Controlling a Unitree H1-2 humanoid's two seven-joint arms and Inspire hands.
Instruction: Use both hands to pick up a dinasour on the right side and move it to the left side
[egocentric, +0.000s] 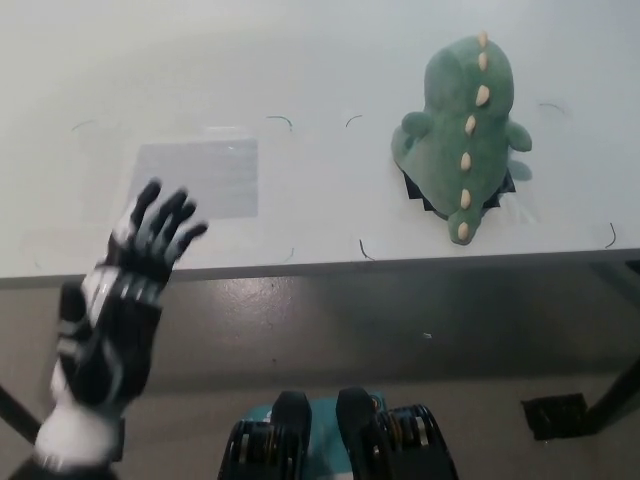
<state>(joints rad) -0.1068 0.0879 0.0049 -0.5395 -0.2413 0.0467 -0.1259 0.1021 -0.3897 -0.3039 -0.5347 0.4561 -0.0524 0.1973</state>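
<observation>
A green plush dinosaur (463, 130) with cream spikes down its back sits on the right side of the white table (320, 60), its tail toward the front edge, resting on a dark patch. My left hand (125, 285) is raised at the lower left, fingers spread and holding nothing, its fingertips (170, 210) reaching over the table's front edge. It is far to the left of the dinosaur. My right hand does not show in this view.
A grey rectangle (205, 170) is marked on the table's left side, just beyond my left hand. Thin corner marks outline squares on the tabletop. Below the table's front edge (320, 268) lies the floor, with a dark table leg (615, 395) at the lower right.
</observation>
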